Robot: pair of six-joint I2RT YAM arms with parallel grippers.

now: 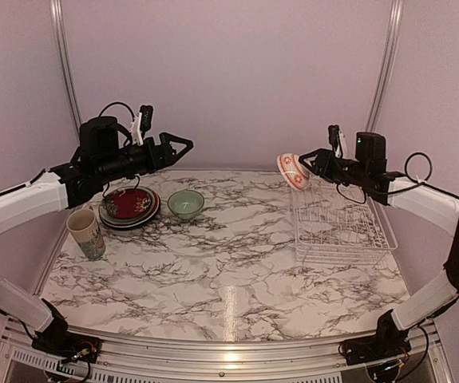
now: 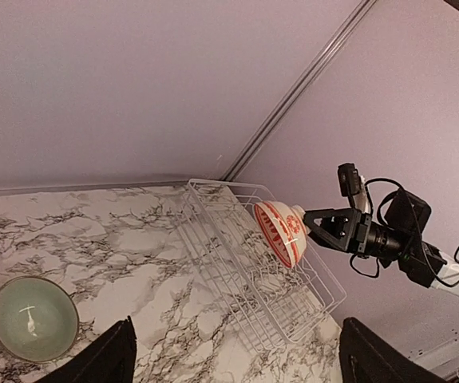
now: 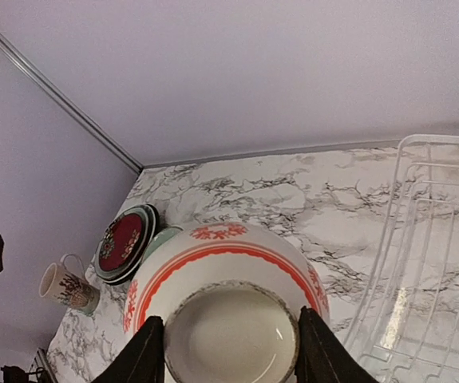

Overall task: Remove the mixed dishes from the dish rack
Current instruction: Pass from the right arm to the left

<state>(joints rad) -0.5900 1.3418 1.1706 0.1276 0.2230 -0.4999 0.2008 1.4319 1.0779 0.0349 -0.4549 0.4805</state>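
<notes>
Plainly, most of the unloading looks done. At the left of the bench (image 1: pixel 237 271) the tall mug (image 1: pixel 85 233) stands upright near the edge. Just beside it to the right lies the stack of plates (image 1: pixel 129 207), a dark red patterned one on top with darker rims showing beneath. Next along sits the pale green bowl (image 1: pixel 186 203), mouth up, just beside the stack. Above these three hangs the left gripper (image 1: pixel 178 146), raised clear of the bench and pointing toward the right side. Its jaws stand wide with nothing between them, and the left wrist view shows the same.

Further right, the small patterned bowl (image 1: pixel 292 171) — orange-red bands on white — is in the air, tipped on its side above the far left corner of the dish rack (image 1: pixel 341 231). The right gripper (image 1: pixel 309 163) has it. In the right wrist view the jaws are closed on either side of the bowl's foot ring, with its base turned to the camera.

The rack, at the right of the bench, shows only bare white wires and dividers in all three views, and no dish can be seen left in it. On this evidence the mug, the plates and the green bowl are out and set down, and the patterned bowl is lifted out but not yet placed. What remains, it seems, is one step — carrying that last bowl over bare bench, setting it down and letting go.
</notes>
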